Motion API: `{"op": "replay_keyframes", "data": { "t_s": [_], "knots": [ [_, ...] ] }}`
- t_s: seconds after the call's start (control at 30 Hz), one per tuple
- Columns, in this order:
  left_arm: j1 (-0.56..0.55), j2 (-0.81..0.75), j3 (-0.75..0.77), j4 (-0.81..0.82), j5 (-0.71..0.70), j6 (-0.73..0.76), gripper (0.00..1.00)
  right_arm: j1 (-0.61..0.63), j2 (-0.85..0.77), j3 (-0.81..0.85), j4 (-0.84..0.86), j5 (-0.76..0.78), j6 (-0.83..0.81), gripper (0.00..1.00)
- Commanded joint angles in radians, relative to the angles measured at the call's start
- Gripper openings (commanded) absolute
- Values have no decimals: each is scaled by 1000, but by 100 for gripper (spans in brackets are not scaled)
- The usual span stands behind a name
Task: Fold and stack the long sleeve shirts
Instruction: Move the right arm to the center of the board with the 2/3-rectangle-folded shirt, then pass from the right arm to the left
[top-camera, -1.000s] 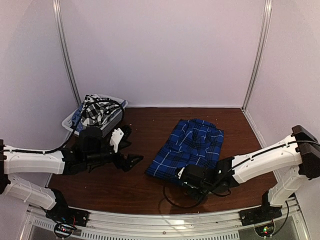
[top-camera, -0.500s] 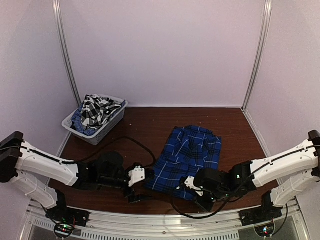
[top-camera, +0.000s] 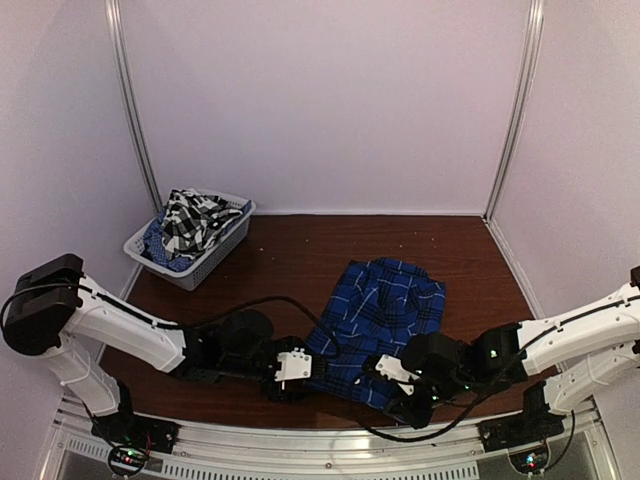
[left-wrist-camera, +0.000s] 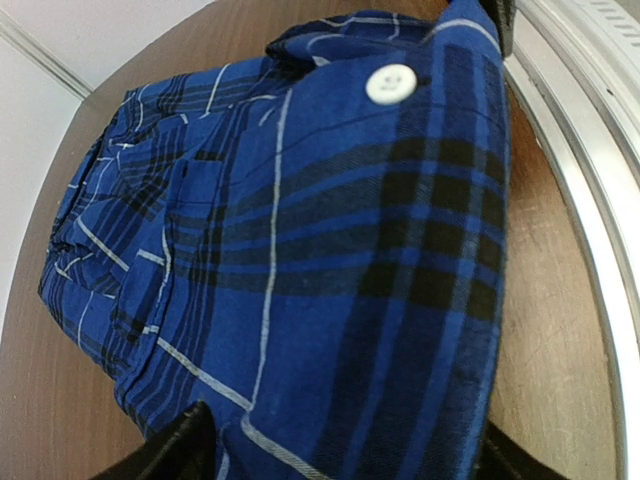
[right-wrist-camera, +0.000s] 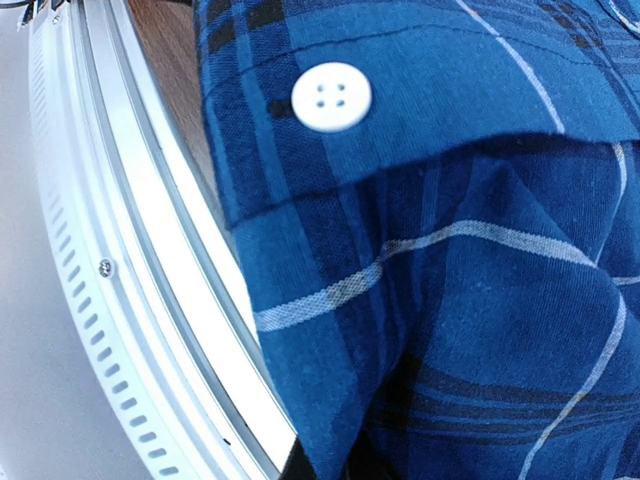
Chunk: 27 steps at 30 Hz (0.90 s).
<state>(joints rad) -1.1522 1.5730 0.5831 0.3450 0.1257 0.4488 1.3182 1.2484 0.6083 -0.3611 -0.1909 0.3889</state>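
Since a second ago your left gripper (top-camera: 308, 368) has swung away from the basket (top-camera: 205, 268), rightward, to the blue shirt (top-camera: 385, 310) lying well right of the basket. Its jaws stand spread astride the near hem, nothing clamped yet. Your right gripper (top-camera: 398, 388), farther right still, is clenched on that hem. Expect light, limp cloth that slides: pinch both near corners through every layer. Both forearms reach low and level.

left arm (top-camera: 125, 335), right arm (top-camera: 575, 330): white shells, black joints | left gripper (top-camera: 303, 377), right gripper (top-camera: 385, 387): black, white plates | cables (top-camera: 250, 300): black, loose along both arms | bases (top-camera: 130, 455): red-green lights
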Motion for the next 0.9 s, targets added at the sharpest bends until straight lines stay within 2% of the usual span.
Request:
{"op": "replay_keyframes", "data": {
  "t_s": [0.0, 0.23, 0.33, 0.53, 0.87],
  "knots": [
    [-3, 9, 39, 40, -16, 52, 72, 10, -20, -13, 39, -16, 16, 0],
    [-3, 9, 70, -64, 9, 7, 24, 10, -6, -7, 28, 23, 24, 1],
    [-3, 17, 87, -130, -3, -35, 2, 10, -12, -5, 20, 56, 33, 12],
    [-3, 22, 98, -235, -59, -159, 0, 11, -41, -3, 0, 144, 60, 42],
    [16, 73, 151, -364, -144, -432, 0, 12, 5, 10, 15, 181, 50, 72]
  ]
}}
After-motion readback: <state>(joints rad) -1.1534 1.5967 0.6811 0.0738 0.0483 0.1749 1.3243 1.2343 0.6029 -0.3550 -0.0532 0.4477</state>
